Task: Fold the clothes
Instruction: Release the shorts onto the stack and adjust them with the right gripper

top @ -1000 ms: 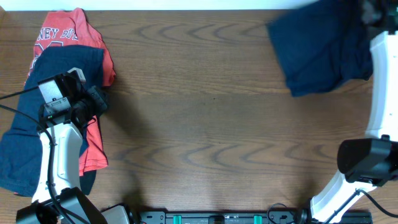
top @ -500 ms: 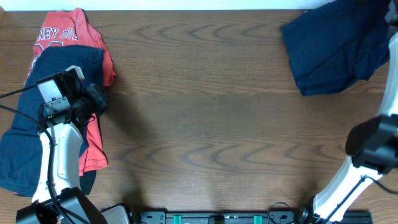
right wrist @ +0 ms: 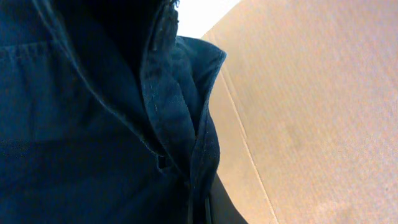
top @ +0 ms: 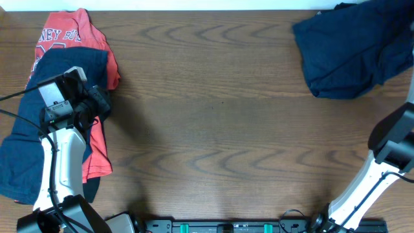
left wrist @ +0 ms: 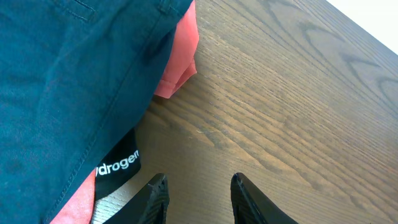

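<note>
Brown wood-grain tabletop fills the overhead view, bare through the middle, with clothes at two corners. At the far right corner lies the right navy garment, rumpled, its upper edge running out of view. At the left edge the left navy garment stretches in a long heap toward the near side, lying over the red shirt, which shows above it and again in a strip along its right side. The left arm reaches over this heap. The right arm rises along the right edge.

In its wrist view the left hand has its fingers apart with nothing between them. They hang over bare wood just beside the heap's edge, and whether they touch anything I cannot tell. The right hand is hidden: its wrist view is filled by navy cloth with a stitched seam, a tan surface behind it, so I cannot tell whether it grips.

White letters on the red shirt read "NEY", the rest too small to make out. A black label under the left navy garment reads "ydrogen" in white, its start covered.
</note>
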